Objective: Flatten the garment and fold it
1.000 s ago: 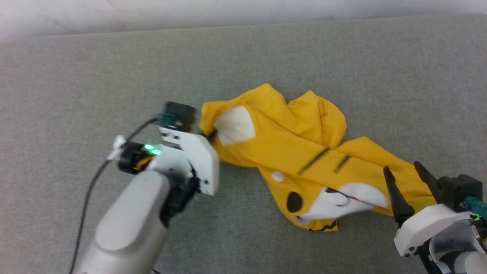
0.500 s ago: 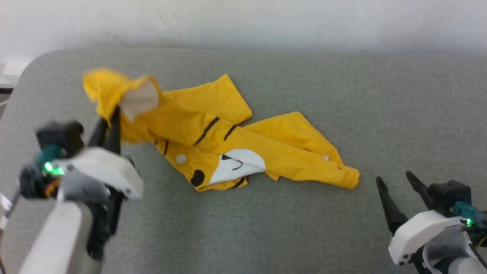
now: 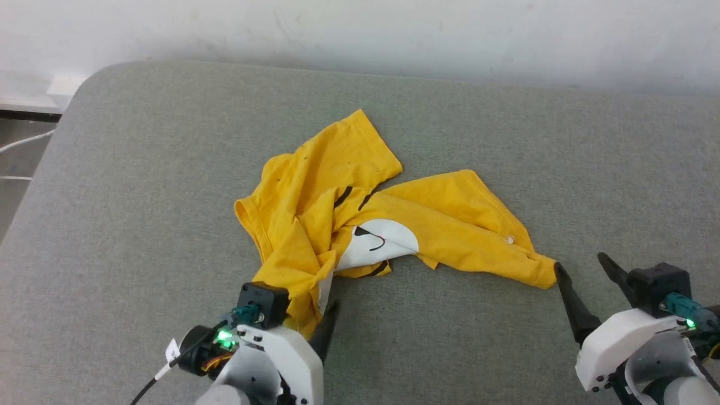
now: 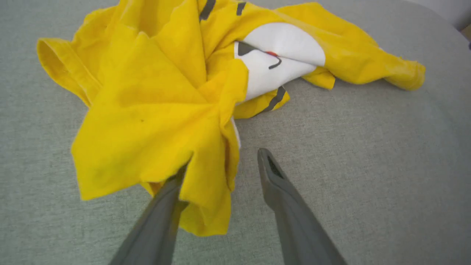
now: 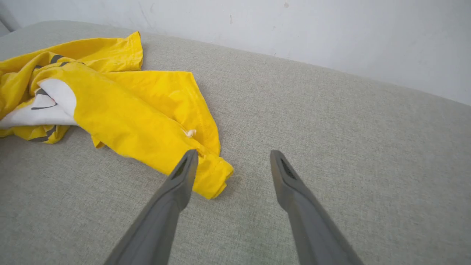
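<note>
My left gripper (image 3: 312,319) sits at the bottom of the head view, left of centre, with its fingers apart. In the left wrist view a bunched yellow fold of the garment (image 4: 147,110) drapes over the tip of the left-hand finger (image 4: 162,213). The right-hand finger (image 4: 283,191) stands bare over the grey fabric counter (image 3: 140,197). Nothing is pinched between them.

The garment lies crumpled across the middle of the head view. One sleeve points toward the pale wall (image 3: 360,28) at the top, and a long yellow part runs toward the lower right. A white patch (image 3: 385,241) with black marks and a small red mark shows near its centre, beside two black stripes (image 3: 354,198).

My right gripper (image 3: 579,263) is at the lower right, fingers spread wide and holding nothing. The left-hand fingertip (image 5: 186,165) is just beside the garment's right end; I cannot tell whether it touches the cloth.
</note>
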{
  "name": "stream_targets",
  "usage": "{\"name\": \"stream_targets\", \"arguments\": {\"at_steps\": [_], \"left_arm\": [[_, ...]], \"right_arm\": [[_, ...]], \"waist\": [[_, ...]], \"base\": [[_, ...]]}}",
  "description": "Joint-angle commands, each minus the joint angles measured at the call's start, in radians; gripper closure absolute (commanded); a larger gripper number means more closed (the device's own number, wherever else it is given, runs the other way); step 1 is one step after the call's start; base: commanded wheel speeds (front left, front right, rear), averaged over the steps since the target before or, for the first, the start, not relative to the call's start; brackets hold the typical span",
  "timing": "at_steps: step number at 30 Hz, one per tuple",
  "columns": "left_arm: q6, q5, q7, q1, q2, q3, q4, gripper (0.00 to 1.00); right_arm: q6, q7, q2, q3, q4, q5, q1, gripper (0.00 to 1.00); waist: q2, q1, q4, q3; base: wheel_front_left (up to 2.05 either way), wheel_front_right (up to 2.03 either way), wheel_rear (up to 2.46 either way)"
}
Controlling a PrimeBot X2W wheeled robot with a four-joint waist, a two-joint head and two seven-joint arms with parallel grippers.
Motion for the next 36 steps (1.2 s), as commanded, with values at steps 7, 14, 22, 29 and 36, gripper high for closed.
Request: {"name": "stream_targets", "arguments": {"at_steps": [7,14,22,29,36], "left_arm": [[0.011,0.044,-0.242,-0.061,-0.045,0.059,-0.09,0.0],[0.056,0.077,-0.368,-0.043,-0.045,0.104,-0.098,0.0],[0.069,0.059,-0.405,-0.028,-0.064,0.113,-0.017,0.0],[0.069,0.051,-0.415,-0.027,-0.056,0.12,0.03,0.0],[0.062,0.039,-0.402,-0.017,-0.043,0.116,0.038,0.0]], "right_arm": [[-0.002,0.094,-0.07,0.13,0.009,0.058,-0.069,0.0],[-0.002,0.177,-0.182,0.324,0.139,0.091,-0.19,0.0],[-0.002,0.153,-0.216,0.421,0.363,0.071,-0.296,0.52],[-0.002,0.068,-0.282,0.409,0.414,0.079,-0.311,1.0],[-0.002,0.059,-0.448,0.282,0.355,0.082,-0.255,1.0]], "waist": [[-0.0001,0.0,0.057,-0.047],[-0.0001,0.0,0.108,-0.051],[-0.0001,0.0,0.133,-0.022],[-0.0001,0.0,0.094,-0.041],[-0.0001,0.0,0.015,-0.088]], "base": [[0.0,0.0,0.0],[0.0,0.0,0.0],[0.0,0.0,0.0],[0.0,0.0,0.0],[0.0,0.0,0.0]]}}
